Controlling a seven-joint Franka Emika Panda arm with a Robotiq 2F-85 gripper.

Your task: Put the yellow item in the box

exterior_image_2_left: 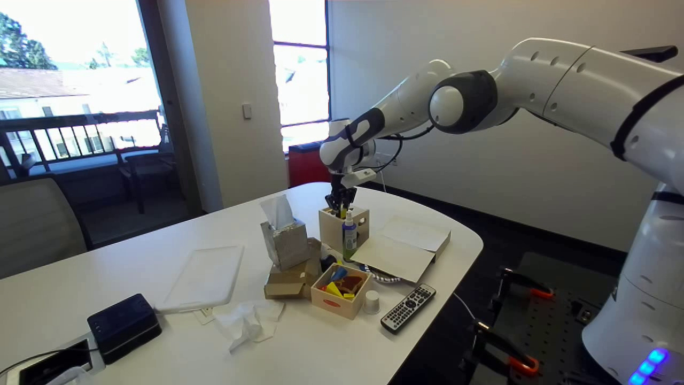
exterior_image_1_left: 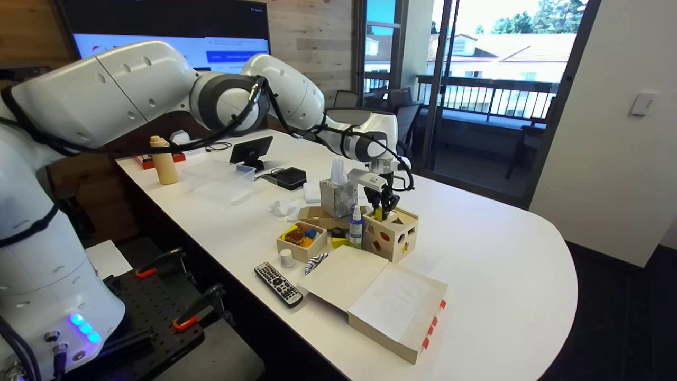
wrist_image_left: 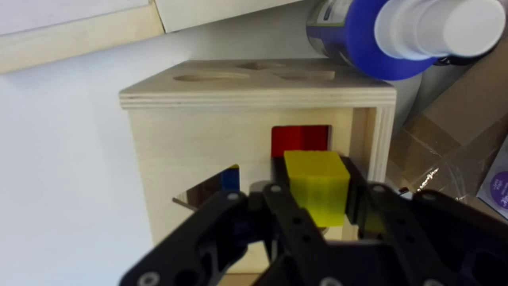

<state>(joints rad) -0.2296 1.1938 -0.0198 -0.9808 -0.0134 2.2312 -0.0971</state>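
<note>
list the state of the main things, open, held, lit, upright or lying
gripper: closed on the yellow block
yellow block: held at the top of the wooden box, contact unclear
wooden box: upright
flat box: open
spray bottle: upright
tissue box: open, tissue poking out
remote: lying buttons up
wall screen: lit

Arm (exterior_image_1_left: 143, 90): we reach it well out from the base (exterior_image_1_left: 47, 264), in both exterior views.
Elbow (exterior_image_2_left: 460, 101): bent, higher than our wrist (exterior_image_1_left: 370, 143).
Forearm (exterior_image_2_left: 406, 104): sloping down.
Gripper (wrist_image_left: 316, 176): we point it downward below the wrist.
Fingers (wrist_image_left: 359, 192): pressed in from both sides on what we hold, tips apart.
Lights (exterior_image_1_left: 85, 328): blue, on the base.
</note>
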